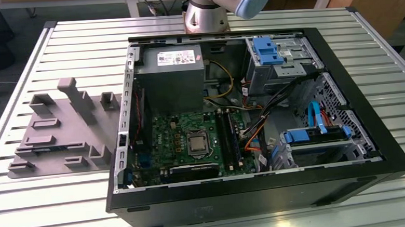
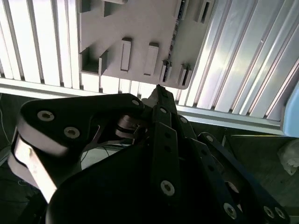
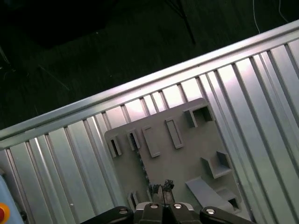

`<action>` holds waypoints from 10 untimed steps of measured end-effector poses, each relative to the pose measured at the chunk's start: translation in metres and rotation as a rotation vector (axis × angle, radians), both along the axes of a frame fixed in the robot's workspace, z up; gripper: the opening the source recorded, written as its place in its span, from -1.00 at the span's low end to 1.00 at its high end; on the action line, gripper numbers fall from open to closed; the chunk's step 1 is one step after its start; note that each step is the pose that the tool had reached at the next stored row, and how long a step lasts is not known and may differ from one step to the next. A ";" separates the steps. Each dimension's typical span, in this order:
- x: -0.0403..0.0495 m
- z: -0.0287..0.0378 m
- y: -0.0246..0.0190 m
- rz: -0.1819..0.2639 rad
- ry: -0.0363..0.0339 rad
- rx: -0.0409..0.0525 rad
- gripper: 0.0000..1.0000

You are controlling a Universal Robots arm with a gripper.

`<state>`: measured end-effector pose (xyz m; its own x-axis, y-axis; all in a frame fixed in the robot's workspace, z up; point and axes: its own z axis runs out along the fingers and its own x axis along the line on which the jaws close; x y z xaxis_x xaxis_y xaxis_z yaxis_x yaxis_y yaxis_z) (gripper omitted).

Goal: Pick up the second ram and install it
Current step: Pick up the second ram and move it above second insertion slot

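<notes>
Ribbed aluminium table (image 3: 243,93), grey moulded plastic holder (image 3: 182,163), black gripper (image 3: 161,187) hovering above it, claw seemingly pressed together, thin dark second ram (image 2: 174,32) in holder.

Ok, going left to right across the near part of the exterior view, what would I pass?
Grey moulded holder → green motherboard → orange cables → blue drive caddy. All but the holder sit inside the open computer case.

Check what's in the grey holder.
One thin dark ram stick stands on edge in a slot of the grey holder; its lower edge is sunk out of sight. In the first wrist view the gripper covers one end of the holder.
</notes>
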<state>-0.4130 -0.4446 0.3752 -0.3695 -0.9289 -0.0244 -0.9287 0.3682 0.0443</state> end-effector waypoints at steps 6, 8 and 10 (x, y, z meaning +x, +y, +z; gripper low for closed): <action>0.0000 0.0000 0.0000 0.001 0.0000 0.0001 -0.79; 0.0000 -0.0001 0.0000 0.006 -0.0001 0.0000 -0.79; 0.0000 0.0000 0.0000 0.013 -0.0001 0.0000 -0.79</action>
<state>-0.4130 -0.4446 0.3752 -0.3576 -0.9336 -0.0245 -0.9333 0.3563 0.0443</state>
